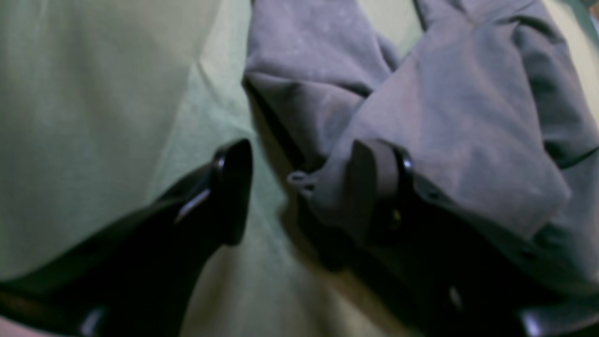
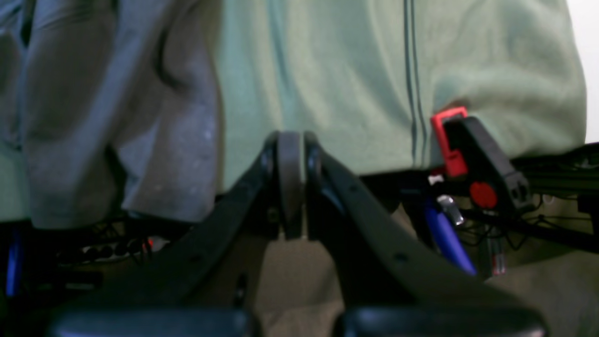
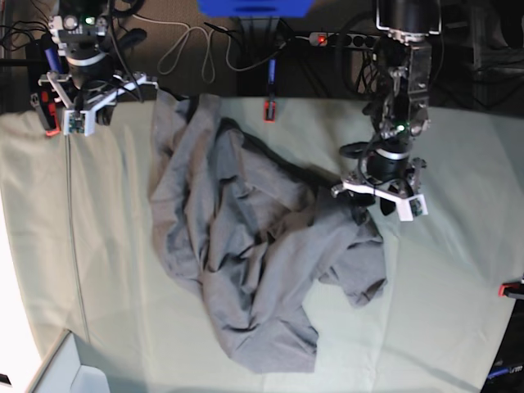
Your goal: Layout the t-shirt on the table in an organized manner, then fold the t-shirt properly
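Observation:
The dark grey t-shirt (image 3: 254, 246) lies crumpled and bunched across the middle of the table (image 3: 458, 286), one end reaching the far edge. My left gripper (image 3: 364, 211) is down at the shirt's right edge. In the left wrist view the left gripper (image 1: 306, 157) is open: one finger (image 1: 234, 187) is over bare cloth, and the other finger (image 1: 379, 182) is pressed into a fold of the t-shirt (image 1: 468, 140), whose hem lies in the gap. My right gripper (image 2: 291, 140) is shut on nothing, hanging at the table's far-left edge beside the t-shirt (image 2: 117, 117).
Red clamps grip the table edge at the far side (image 3: 268, 110), at the right (image 3: 512, 288) and close to the right gripper (image 2: 449, 140). A white box (image 3: 65, 372) sits at the near-left corner. Cables and a power strip (image 3: 327, 38) lie beyond the far edge.

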